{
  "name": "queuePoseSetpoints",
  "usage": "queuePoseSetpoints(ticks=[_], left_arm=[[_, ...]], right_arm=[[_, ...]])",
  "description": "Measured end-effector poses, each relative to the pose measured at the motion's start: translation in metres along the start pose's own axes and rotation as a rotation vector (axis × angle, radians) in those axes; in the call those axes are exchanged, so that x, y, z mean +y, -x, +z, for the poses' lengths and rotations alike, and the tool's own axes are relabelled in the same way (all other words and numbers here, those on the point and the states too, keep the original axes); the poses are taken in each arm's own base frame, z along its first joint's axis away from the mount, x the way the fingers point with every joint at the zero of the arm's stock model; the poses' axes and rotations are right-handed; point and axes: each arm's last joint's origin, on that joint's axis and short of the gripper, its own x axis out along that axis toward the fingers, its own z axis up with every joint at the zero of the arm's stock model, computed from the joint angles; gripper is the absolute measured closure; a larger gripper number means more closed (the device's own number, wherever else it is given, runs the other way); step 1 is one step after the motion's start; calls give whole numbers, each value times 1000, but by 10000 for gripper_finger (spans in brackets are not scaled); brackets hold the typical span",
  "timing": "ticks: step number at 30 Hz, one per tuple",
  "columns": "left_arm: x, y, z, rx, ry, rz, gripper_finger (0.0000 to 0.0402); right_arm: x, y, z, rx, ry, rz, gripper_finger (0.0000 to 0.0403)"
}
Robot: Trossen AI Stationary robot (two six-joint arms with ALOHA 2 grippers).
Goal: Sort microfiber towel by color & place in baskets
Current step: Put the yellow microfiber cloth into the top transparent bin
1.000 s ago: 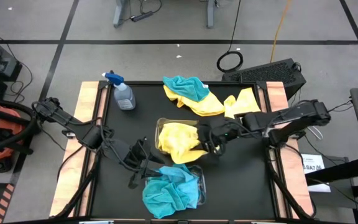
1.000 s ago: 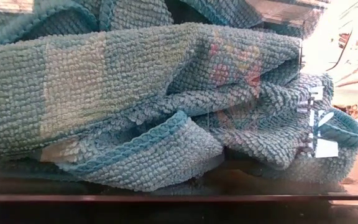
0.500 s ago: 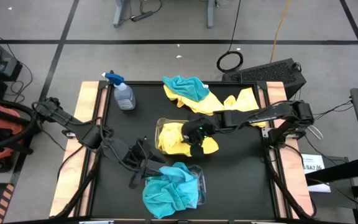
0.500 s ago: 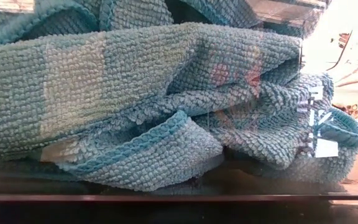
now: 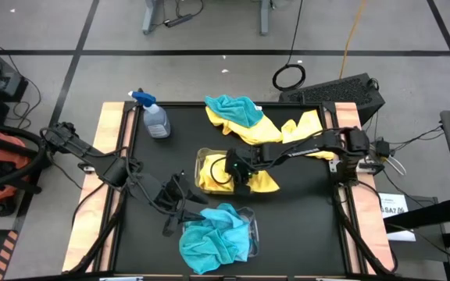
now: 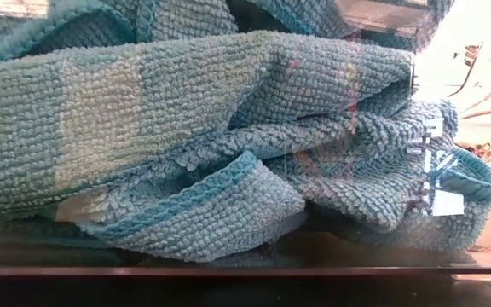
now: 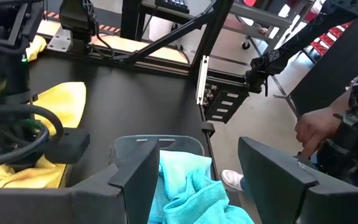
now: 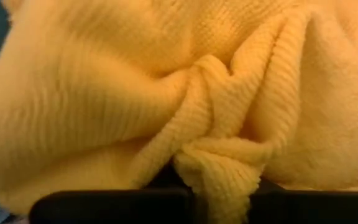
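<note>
Item: yellow towel (image 5: 262,181), pinched in right gripper (image 5: 239,173). Fingers were clamped on a bunched fold of it (right wrist view: cloth puckered between them). Loc.: tabletop (image 5: 303,226) centre, gripper over yellow bin (image 5: 201,158), towel's tail draped past the bin's 3 o'clock rim.

Left gripper (image 5: 184,204): idle at 10 o'clock of teal bin (image 5: 250,226), fingers apart, nothing between. Teal towels (image 5: 209,238) heaped in that bin, spilling toward 7 o'clock.

Unsorted: teal towel (image 5: 237,109) atop yellow pile (image 5: 299,129) at tabletop's 1 o'clock. Bottle (image 5: 155,119) at 11 o'clock, not part of job.

Step, est.: dropping yellow into yellow bin. To do well: carry further toward 9 o'clock so the tail clears the rim, lower before release, lift straight up w/o snagging cloth.
</note>
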Motion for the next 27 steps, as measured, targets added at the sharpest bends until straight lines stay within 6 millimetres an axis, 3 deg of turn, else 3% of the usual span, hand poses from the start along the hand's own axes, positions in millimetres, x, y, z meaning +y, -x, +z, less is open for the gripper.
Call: queuePoseSetpoints(ticks=[6,11,21,27], left_arm=[[0,0,0,0,0,0,175],[0,0,0,0,0,0,175],[0,0,0,0,-1,0,175],[0,0,0,0,-8,0,175]], right_arm=[[0,3,0,-3,-26,3,357],[4,25,4,-56,-31,8,315],[14,99,12,-260,-59,47,202],[16,152,3,-360,-74,-25,171]])
